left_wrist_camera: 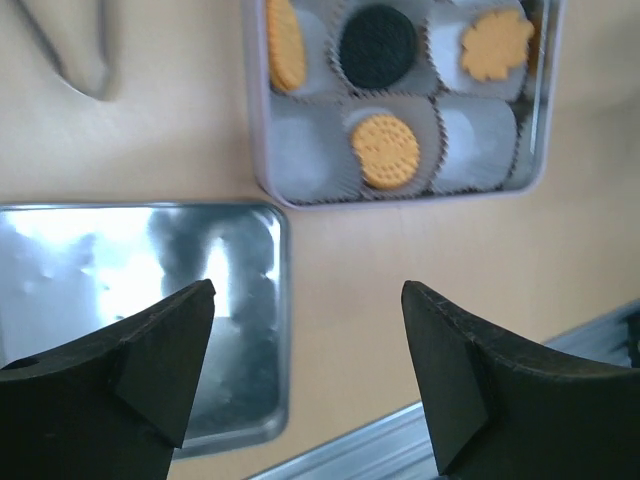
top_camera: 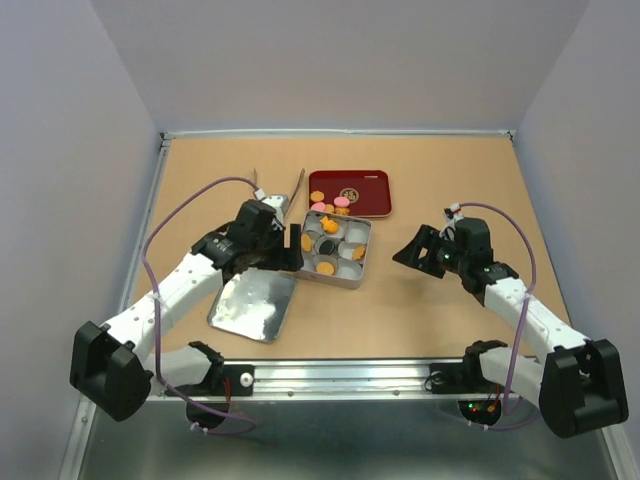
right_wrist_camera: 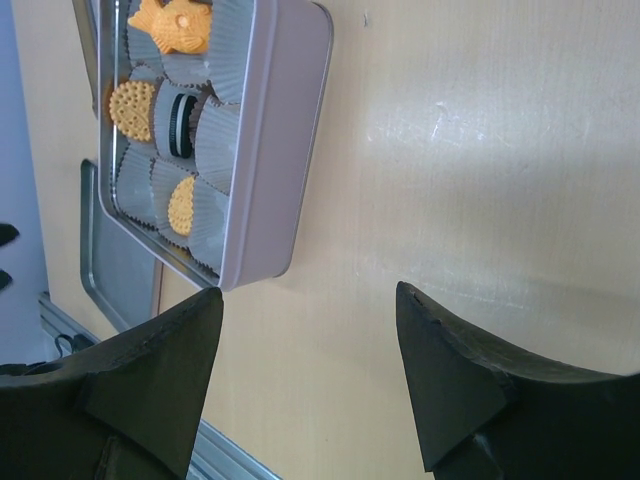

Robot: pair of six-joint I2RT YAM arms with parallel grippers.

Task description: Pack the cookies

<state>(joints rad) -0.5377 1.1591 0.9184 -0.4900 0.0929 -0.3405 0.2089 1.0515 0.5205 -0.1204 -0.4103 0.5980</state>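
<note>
Plain pale grey walls (top_camera: 330, 60) stand beyond the left gripper (top_camera: 296, 252) and the right gripper (top_camera: 404, 254). A tan tabletop (top_camera: 450, 170) lies beneath both, soft light glinting off it. A metal rail (top_camera: 340, 375) runs behind them.

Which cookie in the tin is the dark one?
The round dark brown cookie in the centre cup of the tin; the other cookies seen there are orange-yellow.
</note>
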